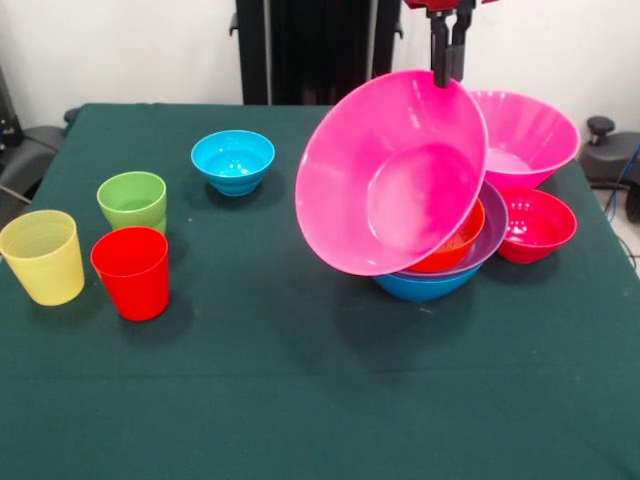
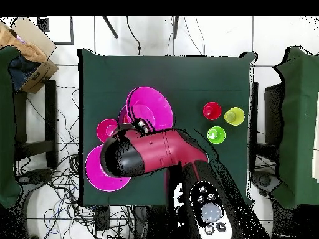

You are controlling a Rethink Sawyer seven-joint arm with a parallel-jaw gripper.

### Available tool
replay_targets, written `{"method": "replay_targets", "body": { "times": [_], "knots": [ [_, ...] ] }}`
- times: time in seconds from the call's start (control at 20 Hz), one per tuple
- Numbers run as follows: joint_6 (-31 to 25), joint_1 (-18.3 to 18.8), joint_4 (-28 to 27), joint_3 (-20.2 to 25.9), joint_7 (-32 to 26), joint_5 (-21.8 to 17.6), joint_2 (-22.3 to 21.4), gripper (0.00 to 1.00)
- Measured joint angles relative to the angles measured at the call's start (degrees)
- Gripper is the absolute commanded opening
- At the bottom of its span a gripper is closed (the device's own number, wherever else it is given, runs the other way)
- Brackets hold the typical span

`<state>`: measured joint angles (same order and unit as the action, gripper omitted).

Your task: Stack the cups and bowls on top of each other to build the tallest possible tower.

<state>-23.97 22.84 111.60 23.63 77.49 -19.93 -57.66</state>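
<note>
The worktop [image 1: 300, 400] carries the tower [image 1: 440, 270], right of centre. Its top large pink bowl [image 1: 390, 185] tilts steeply, opening toward the viewer, over the orange, purple and blue bowls. The hand [image 1: 450, 60] grips the far rim of that pink bowl, fingers closed narrow.

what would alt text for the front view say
A gripper pinches the top rim of a big pink bowl, tilted steeply on a stack of orange, purple and blue bowls. Another pink bowl and a crimson one sit behind; a cyan bowl and three cups stand left.
</note>
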Motion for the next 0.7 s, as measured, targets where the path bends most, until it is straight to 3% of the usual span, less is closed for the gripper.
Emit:
{"method": "replay_targets", "body": {
  "times": [0.7],
  "knots": [
    [1.53, 0.01, 0.10, -1.48, 0.01, 0.00, 0.00, 0.00]
  ]
}}
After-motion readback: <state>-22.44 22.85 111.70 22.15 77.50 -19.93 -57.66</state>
